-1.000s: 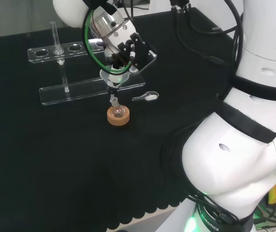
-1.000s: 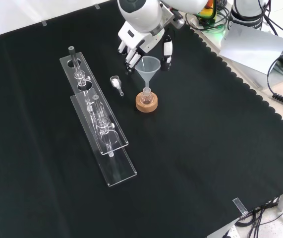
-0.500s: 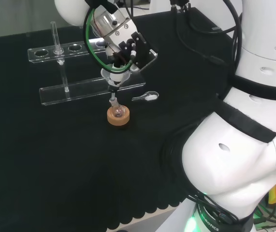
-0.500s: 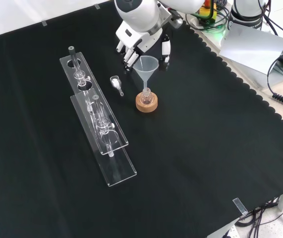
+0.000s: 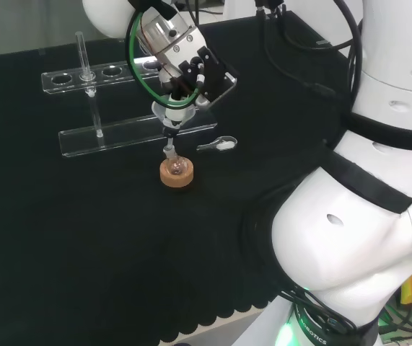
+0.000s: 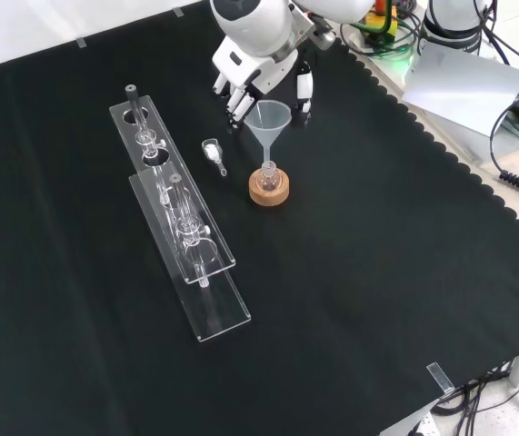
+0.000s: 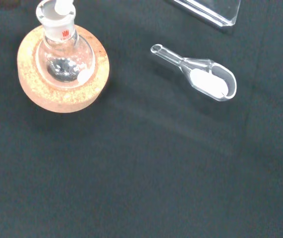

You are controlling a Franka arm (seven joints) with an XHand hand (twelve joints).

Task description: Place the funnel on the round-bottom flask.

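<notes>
A clear funnel (image 6: 270, 124) stands upright with its stem in the neck of the small round-bottom flask (image 6: 268, 179), which rests on a cork ring (image 6: 268, 192). In the head view the funnel (image 5: 171, 115) rises above the flask (image 5: 174, 166). The hand (image 6: 257, 68) hovers just behind and above the funnel's rim, with its fingers (image 6: 234, 102) and thumb straight, spread to either side and apart from the funnel. In the wrist view the flask (image 7: 64, 57) sits in its ring (image 7: 42, 94) with the stem's tip in its neck.
A small glass scoop (image 6: 214, 153) holding white powder lies on the cloth left of the flask in the front view. Beyond it stands a long clear test-tube rack (image 6: 179, 222) with glass pieces. In the head view, the arm's white links (image 5: 357, 216) stand at the right.
The hand has stayed almost in place by the funnel. The funnel stays standing in the flask's neck.
</notes>
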